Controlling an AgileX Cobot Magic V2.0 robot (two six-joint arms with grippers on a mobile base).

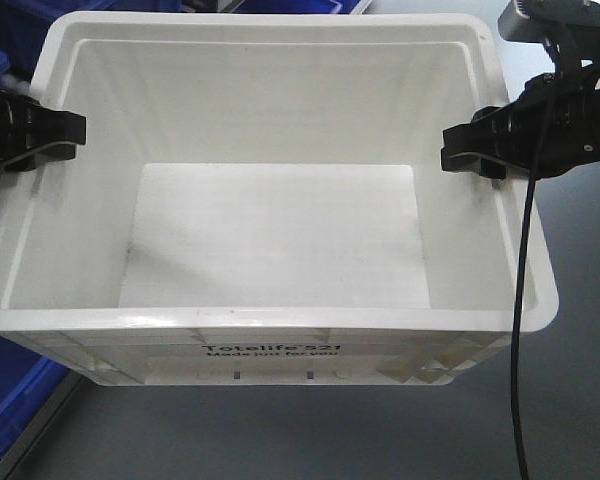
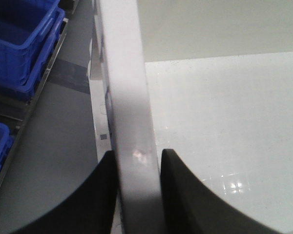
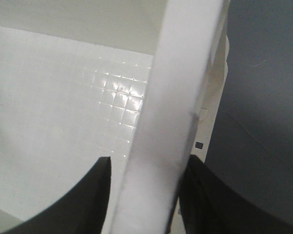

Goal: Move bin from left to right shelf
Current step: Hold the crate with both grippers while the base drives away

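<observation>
Stacked blue plastic bins (image 2: 19,48) sit at the far left. Beside them lies grey floor (image 2: 53,156), crossed by one darker stripe (image 2: 71,75).

The front-facing camera looks steeply down from close above into the large white rectangular plastic bin (image 1: 270,318). Each wrist camera sits just behind its own gripper, the left gripper (image 2: 137,156) and the right gripper (image 3: 147,163). Both face along a side rim, and all three views share the bin's floor.
</observation>
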